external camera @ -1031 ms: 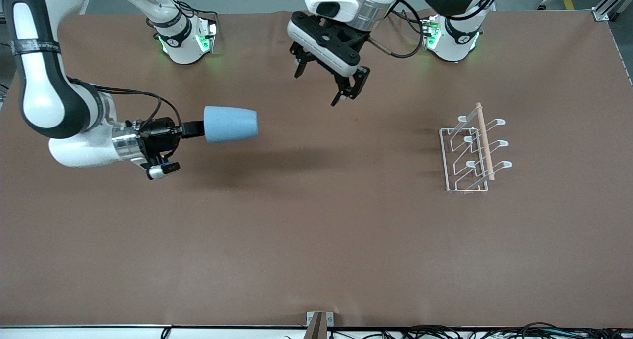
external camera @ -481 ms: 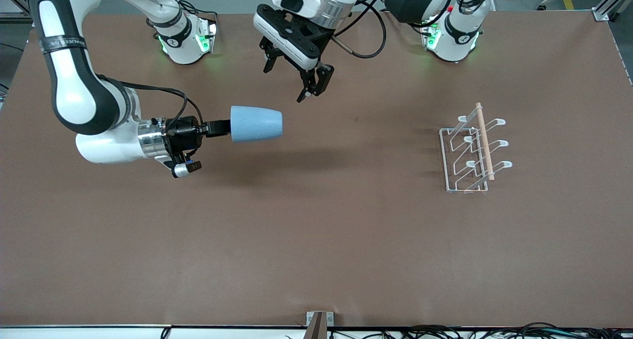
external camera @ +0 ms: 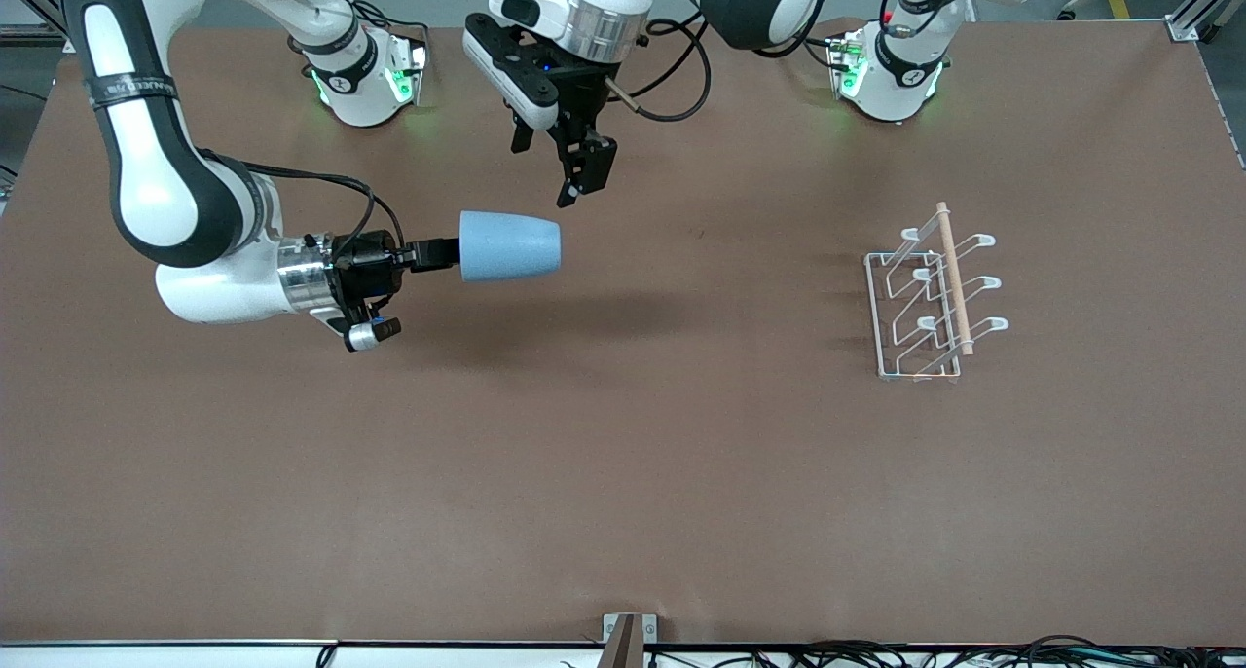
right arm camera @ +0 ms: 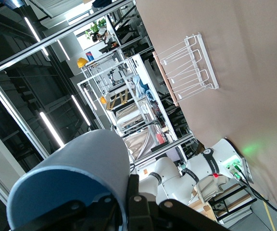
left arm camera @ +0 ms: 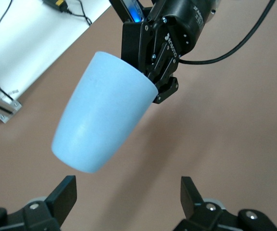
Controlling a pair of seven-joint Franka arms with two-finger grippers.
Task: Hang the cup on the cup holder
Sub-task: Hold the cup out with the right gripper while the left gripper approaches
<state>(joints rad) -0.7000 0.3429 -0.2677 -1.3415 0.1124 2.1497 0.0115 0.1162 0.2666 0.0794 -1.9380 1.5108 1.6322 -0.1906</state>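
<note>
Light-blue cup [external camera: 509,246] held up in the air over the bench [external camera: 623,473], lying sideways, rim end clamped in the right hand [external camera: 443,252], closed base pointing toward the left arm's end; fingers pinched shut on the rim wall, one inside and one outside, seen in the right wrist view [right arm camera: 129,202]. Left hand [external camera: 568,171] hanging just above the cup, pointed down at it, fingers [left arm camera: 61,195] spread apart and not touching it. Cup holder [external camera: 930,298] standing on the bench toward the left arm's end, well apart from the cup; white wire prongs angled upward, wooden rod [external camera: 953,277] along the top.
</note>
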